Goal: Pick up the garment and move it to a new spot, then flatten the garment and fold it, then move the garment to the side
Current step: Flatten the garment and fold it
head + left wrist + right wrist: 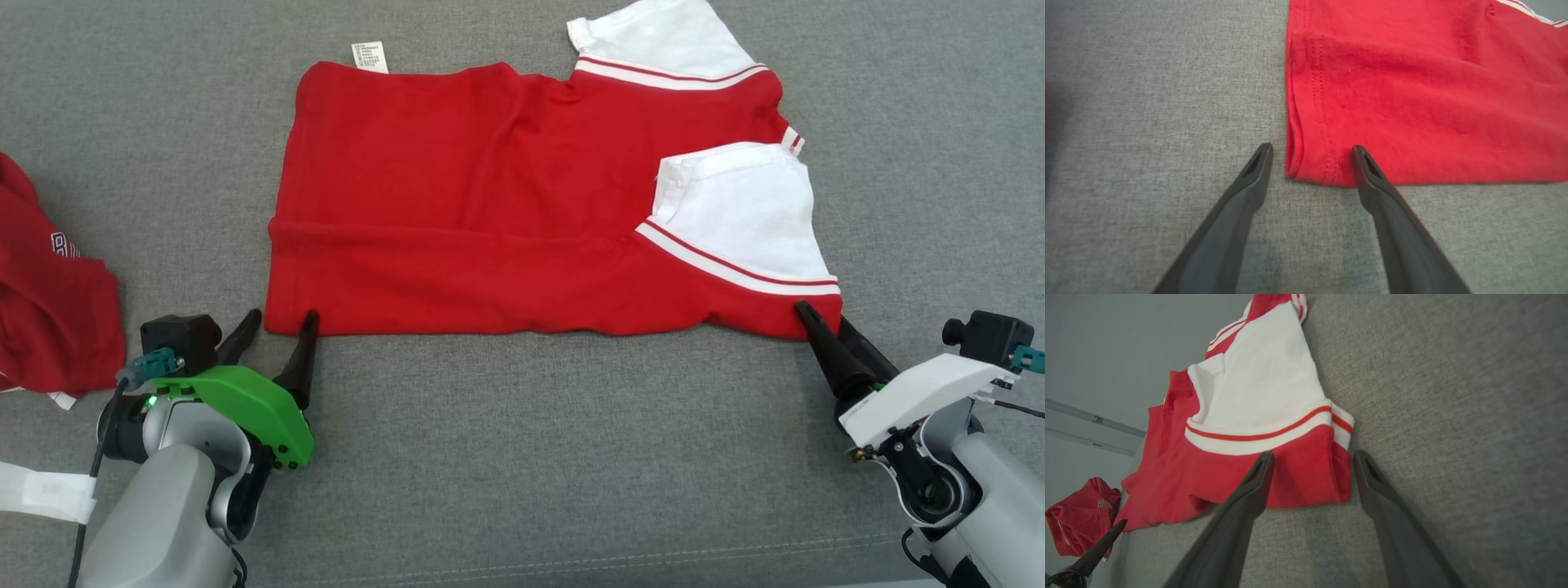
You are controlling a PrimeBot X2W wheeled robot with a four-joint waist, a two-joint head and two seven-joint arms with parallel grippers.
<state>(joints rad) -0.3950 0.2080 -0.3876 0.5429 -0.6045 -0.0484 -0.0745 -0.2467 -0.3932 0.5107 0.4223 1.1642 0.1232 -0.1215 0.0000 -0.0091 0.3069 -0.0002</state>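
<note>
Surface (522, 457): grey woven cloth, lying under everything listed below.

Garment (490, 220): red short-sleeved shirt, spread flat across the middle of the Surface. Hem end toward the robot's left, sleeve end toward its right. Long crease running parallel to the near edge.

Near sleeve (743, 212): white, with red-and-white striped trim. Folded inward, lying on the red body close to the right end.

Far sleeve (661, 37): white, same striped trim. Sticking out past the far edge of the body.

Care label (370, 55): small white tag with print too small to read, poking out past the far edge at the left end.

Left gripper (282, 314): fingers spread to full width, gripping nothing. Set at the near left corner of the Garment. One fingertip on bare grey just beside the side hem, the other at the near edge, corner lying between the two, unclamped.

Right gripper (819, 314): fingers spread just as wide, nothing clamped. Set at the near right corner. One finger overlapping the red edge, the other on grey just beside the folded side, corner lying between them.

Second garment (49, 302): crumpled red cloth with partly hidden white lettering, at the far left of the Surface. Near the Left gripper, well apart from the flat Garment.
</note>
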